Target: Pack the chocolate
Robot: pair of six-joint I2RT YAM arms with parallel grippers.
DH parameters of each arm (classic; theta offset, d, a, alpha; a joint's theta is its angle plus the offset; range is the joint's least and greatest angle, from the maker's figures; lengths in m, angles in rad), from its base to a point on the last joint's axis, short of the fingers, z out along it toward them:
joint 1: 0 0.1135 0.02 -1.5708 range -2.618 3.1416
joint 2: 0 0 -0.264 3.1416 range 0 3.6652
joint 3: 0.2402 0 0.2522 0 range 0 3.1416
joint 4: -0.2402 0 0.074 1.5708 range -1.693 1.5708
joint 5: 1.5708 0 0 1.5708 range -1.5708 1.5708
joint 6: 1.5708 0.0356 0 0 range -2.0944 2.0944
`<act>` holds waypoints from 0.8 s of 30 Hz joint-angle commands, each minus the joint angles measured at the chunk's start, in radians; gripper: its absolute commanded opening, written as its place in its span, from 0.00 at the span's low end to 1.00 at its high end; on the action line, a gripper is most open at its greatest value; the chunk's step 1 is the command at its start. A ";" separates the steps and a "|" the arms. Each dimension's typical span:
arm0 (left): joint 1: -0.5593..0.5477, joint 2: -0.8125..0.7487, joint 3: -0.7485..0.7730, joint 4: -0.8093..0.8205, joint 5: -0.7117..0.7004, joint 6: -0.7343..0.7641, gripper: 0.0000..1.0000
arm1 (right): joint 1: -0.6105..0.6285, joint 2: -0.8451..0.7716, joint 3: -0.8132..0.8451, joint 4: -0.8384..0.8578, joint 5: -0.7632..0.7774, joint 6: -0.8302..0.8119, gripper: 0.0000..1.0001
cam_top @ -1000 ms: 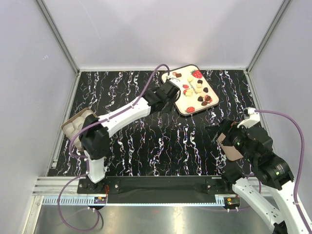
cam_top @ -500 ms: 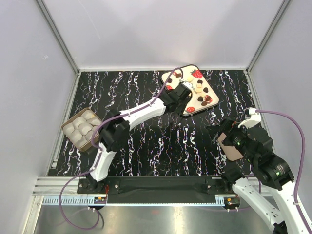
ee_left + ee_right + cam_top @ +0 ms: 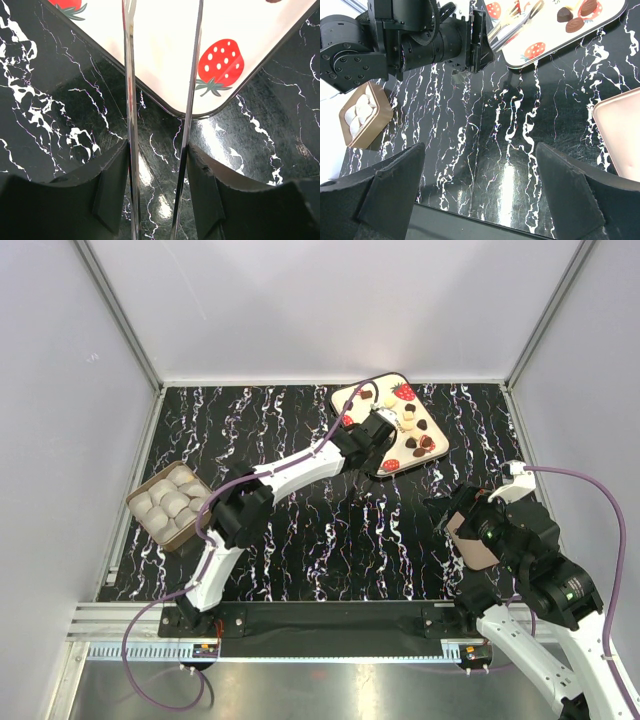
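Top cam: high, behind the arm bases, looking down on the whole surface (image 3: 330, 530). Left wrist: very close, facing the tray (image 3: 165, 55) corner. Right wrist: farther back, sharing that tray (image 3: 555, 40).
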 commanded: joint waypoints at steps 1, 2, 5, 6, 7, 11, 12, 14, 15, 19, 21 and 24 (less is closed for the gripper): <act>-0.004 0.001 0.053 0.050 -0.023 0.010 0.51 | 0.007 0.007 0.023 0.019 0.027 -0.014 1.00; -0.004 0.004 0.055 0.049 -0.022 0.011 0.50 | 0.006 0.009 0.023 0.018 0.027 -0.016 1.00; -0.004 0.016 0.070 0.041 -0.020 0.011 0.50 | 0.007 0.006 0.031 0.015 0.030 -0.014 1.00; -0.004 0.023 0.073 0.039 -0.016 0.011 0.49 | 0.007 0.006 0.032 0.012 0.033 -0.014 1.00; -0.004 0.024 0.079 0.038 -0.014 0.010 0.49 | 0.006 0.003 0.034 0.010 0.035 -0.016 1.00; -0.004 0.030 0.084 0.035 -0.016 0.010 0.48 | 0.007 -0.004 0.034 0.001 0.041 -0.017 1.00; -0.004 0.033 0.084 0.035 -0.019 0.008 0.48 | 0.007 -0.007 0.031 0.001 0.041 -0.017 1.00; -0.004 0.036 0.085 0.035 -0.022 0.013 0.48 | 0.007 -0.008 0.031 -0.002 0.039 -0.013 1.00; -0.002 0.039 0.090 0.033 -0.022 0.016 0.47 | 0.007 -0.010 0.032 -0.001 0.039 -0.013 1.00; -0.004 0.038 0.092 0.021 -0.031 0.020 0.45 | 0.007 -0.017 0.042 -0.010 0.047 -0.014 1.00; -0.002 0.035 0.092 0.016 -0.039 0.022 0.43 | 0.007 -0.022 0.042 -0.011 0.052 -0.016 1.00; -0.004 0.017 0.092 -0.005 -0.051 0.016 0.39 | 0.007 -0.020 0.045 -0.016 0.049 -0.014 1.00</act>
